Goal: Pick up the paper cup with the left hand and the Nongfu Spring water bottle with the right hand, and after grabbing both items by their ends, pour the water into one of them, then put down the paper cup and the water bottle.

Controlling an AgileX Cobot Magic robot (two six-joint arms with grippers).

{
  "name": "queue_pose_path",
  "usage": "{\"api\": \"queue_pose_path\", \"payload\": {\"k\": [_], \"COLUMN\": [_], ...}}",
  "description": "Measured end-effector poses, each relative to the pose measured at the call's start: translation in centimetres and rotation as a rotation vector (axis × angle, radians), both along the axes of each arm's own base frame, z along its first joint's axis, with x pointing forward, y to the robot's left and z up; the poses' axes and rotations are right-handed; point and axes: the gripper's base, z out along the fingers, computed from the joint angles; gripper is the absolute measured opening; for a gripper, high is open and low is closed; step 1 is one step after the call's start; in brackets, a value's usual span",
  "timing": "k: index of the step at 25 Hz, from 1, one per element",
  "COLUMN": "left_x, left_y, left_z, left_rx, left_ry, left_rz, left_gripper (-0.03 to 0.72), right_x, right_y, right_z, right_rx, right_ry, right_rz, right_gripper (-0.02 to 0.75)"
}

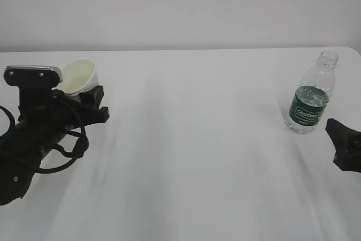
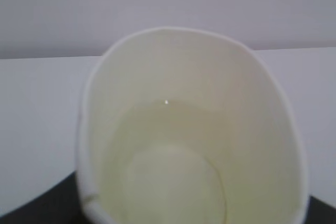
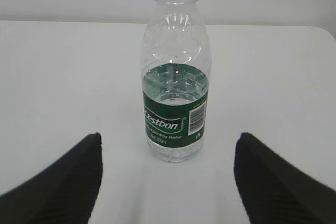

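The white paper cup (image 1: 79,77) is tilted, its cream inside facing the exterior camera, and my left gripper (image 1: 90,101) is shut on its lower part. The cup (image 2: 189,129) fills the left wrist view, with dark fingers (image 2: 31,211) at the bottom corners. A faint line and a glint inside suggest a little water. The C'estbon water bottle (image 1: 312,95) stands upright and capless at the right, about half full. In front of it my right gripper (image 1: 341,139) is open. Its fingers (image 3: 68,182) point at the bottle (image 3: 176,93) without touching it.
The white table (image 1: 192,156) runs back to a pale wall. Its right edge (image 1: 356,55) lies just beyond the bottle. The left arm's cables loop over the table at the near left.
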Motion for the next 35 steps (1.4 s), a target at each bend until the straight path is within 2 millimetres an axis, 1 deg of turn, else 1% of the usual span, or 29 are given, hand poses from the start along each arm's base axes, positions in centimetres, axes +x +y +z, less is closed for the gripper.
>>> {"api": "queue_pose_path", "payload": {"k": [6,11,15,20,23,32,35], "left_x": [0.6,0.7,1.6,3.0,3.6,4.0,3.9], "left_y": [1.4,1.9,1.4,0.5,0.2,0.0,0.1], "left_z": [-1.2,-2.7,-3.5,-3.6,-4.0,-4.8,-5.6], "left_rx": [0.021,0.041,0.033,0.019,0.013,-0.009,-0.007], "left_ry": [0.031,0.070,0.076,0.044,0.041,0.053,0.074], "left_rz": [0.037,0.037,0.026,-0.002,-0.001,0.005,0.006], "left_gripper": [0.421,0.421,0.421,0.421,0.421,0.421,0.421], "right_x": [0.0,0.0,0.0,0.0,0.0,0.0,0.0], "right_y": [0.0,0.0,0.0,0.0,0.0,0.0,-0.1], "right_z": [0.0,0.0,0.0,0.0,0.0,0.0,0.0], "right_rx": [0.000,0.000,0.000,0.000,0.000,-0.003,-0.019], "right_ry": [0.000,0.000,0.000,0.000,0.000,0.000,-0.001], "right_rz": [0.000,0.000,0.000,0.000,0.000,0.001,-0.001], "right_gripper": [0.592,0.593,0.593,0.593,0.593,0.592,0.592]}}
